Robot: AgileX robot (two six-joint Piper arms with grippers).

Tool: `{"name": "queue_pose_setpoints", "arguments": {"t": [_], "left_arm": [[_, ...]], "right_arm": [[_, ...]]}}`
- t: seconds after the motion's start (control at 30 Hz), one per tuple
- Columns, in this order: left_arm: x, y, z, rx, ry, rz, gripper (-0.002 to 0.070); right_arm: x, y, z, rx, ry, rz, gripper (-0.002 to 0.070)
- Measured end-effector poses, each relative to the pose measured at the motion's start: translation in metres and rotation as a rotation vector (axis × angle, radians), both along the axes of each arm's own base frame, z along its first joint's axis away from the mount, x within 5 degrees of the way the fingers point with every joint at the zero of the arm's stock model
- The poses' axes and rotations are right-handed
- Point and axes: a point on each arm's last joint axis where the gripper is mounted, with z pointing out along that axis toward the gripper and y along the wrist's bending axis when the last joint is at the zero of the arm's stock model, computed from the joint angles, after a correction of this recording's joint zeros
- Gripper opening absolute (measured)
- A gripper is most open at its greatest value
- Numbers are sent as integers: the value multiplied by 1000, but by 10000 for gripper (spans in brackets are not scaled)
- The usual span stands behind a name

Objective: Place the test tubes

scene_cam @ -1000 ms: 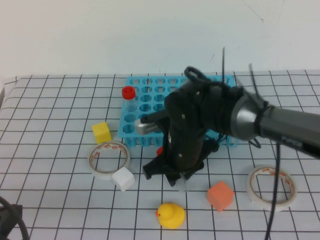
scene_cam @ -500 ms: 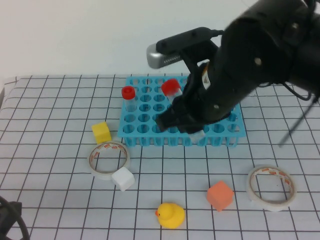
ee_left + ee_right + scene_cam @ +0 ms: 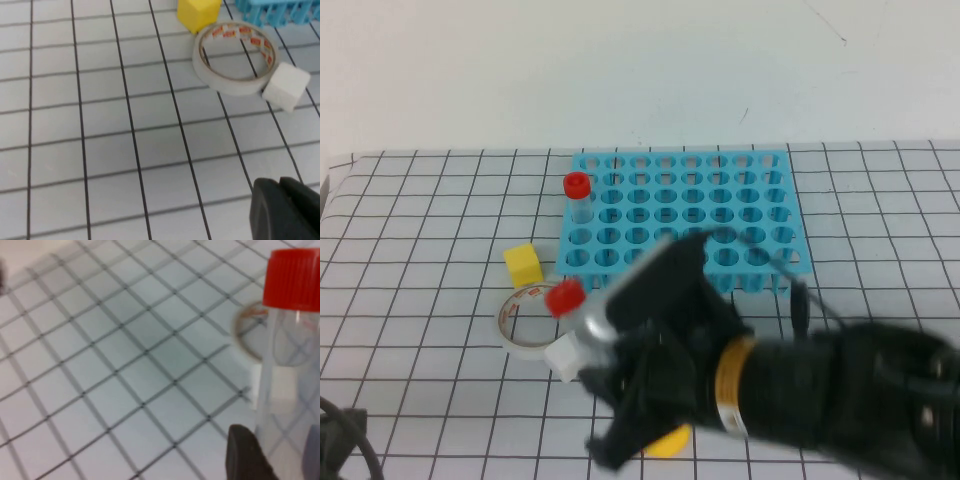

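Right wrist view: right gripper (image 3: 279, 460) holds tube (image 3: 290, 365); left gripper (image 3: 285, 207) over mat (image 3: 100, 125).

Right arm (image 3: 800, 410): bulky, rounded black housing, near centre-right.
Band (image 3: 730, 388): yellow-orange ring around the black wrist section.
Silver part (image 3: 595, 322): pale metallic cylinder at the arm's left end.
Cables (image 3: 798, 305): thin, black, looping off the arm's far side.
Right gripper (image 3: 280, 460): near centre; dark charcoal finger with rounded tip.
Left gripper (image 3: 282, 207): near left; smooth black fingers, thin seam between.
Left cable (image 3: 342, 440): black, curved, near-left corner.
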Motion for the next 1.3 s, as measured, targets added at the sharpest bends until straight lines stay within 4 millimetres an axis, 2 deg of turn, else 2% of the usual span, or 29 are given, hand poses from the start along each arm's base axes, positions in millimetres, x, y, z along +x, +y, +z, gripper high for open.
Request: {"name": "queue_pose_setpoints", "arguments": {"t": [0.17,0.33,0.5,0.63,0.8,1.0,1.1,1.27,1.3], "left_arm": [[6,1,10,-74,-117,55,-1],[11,0,24,-144,-244,78,-1],[11,-10,44,-158,-345,-40,-1],[8,-21,51,-214,-400,-144,-1],[2,-33,59,-307,-460,-262,-1],[1,-35,66,-327,-526,-303,8],[1,-35,66,-327,-531,-303,92],[1,-35,66,-333,-528,-300,378],[1,-35,66,-333,-528,-300,415]], "right_arm": [[-13,-3,-20,110,-14,74,236],[-16,2,-11,248,-70,131,236],[-18,7,3,367,-177,193,236],[-14,7,7,432,-174,135,236],[-5,9,-6,463,-95,31,236],[-2,17,-19,509,-126,59,235],[-4,21,-20,544,-170,111,235],[-9,24,-19,545,-216,194,235],[-10,25,-19,541,-226,215,235]]}}
